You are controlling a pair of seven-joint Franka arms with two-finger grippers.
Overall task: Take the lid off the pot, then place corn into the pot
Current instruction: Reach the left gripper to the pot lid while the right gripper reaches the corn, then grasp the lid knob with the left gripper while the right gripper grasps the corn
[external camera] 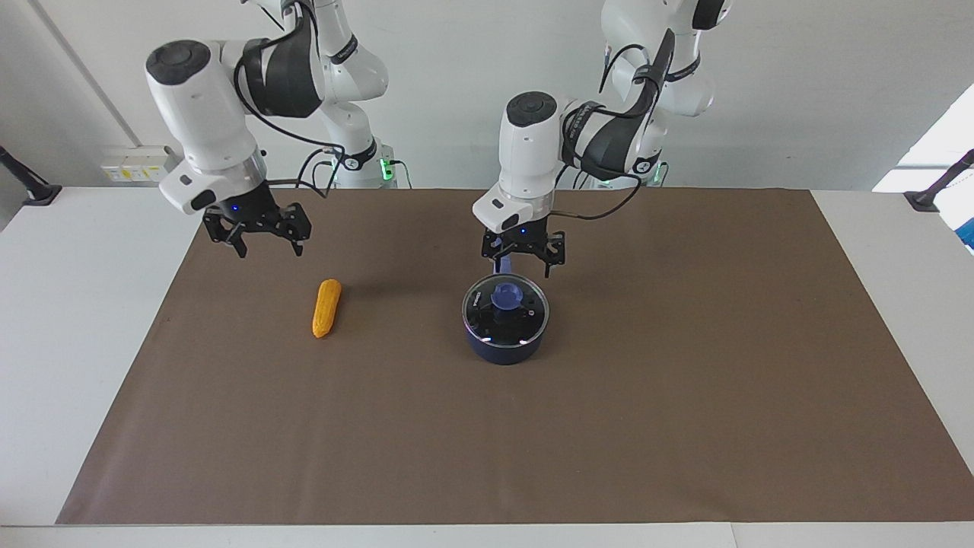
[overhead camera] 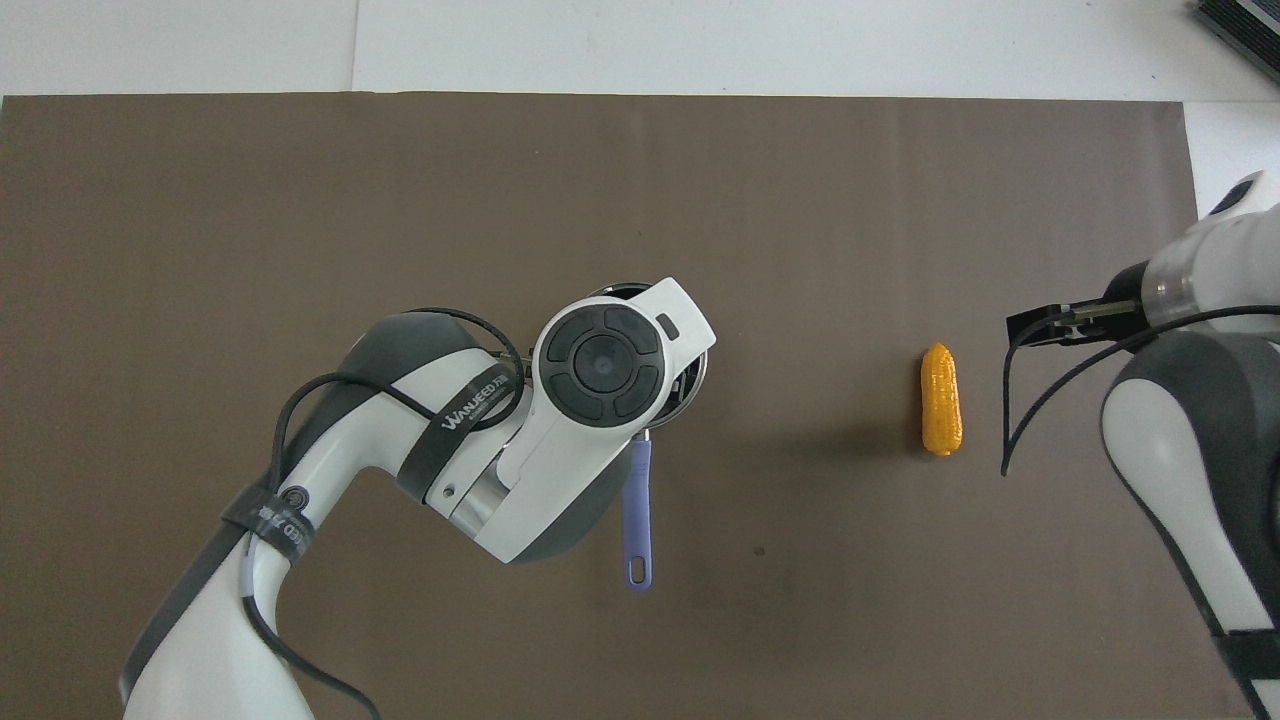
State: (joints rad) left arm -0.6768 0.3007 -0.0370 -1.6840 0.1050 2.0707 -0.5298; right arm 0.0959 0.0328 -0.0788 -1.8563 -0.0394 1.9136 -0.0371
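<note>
The dark blue pot (external camera: 504, 352) stands on the brown mat with the glass lid (external camera: 487, 316) on it, blue knob (external camera: 507, 297) up. Its long handle (overhead camera: 637, 510) points toward the robots. My left gripper (external camera: 523, 260) is open and hangs just above the lid, over the edge nearest the robots, touching nothing. In the overhead view the left hand covers most of the pot. The yellow-orange corn (external camera: 327, 307) lies on the mat toward the right arm's end, and shows in the overhead view too (overhead camera: 940, 400). My right gripper (external camera: 259, 240) is open and empty in the air, beside the corn.
A brown mat (external camera: 685, 396) covers most of the white table (external camera: 76, 320). Black clamp mounts (external camera: 30, 190) sit at both table ends near the robots. Nothing else lies on the mat.
</note>
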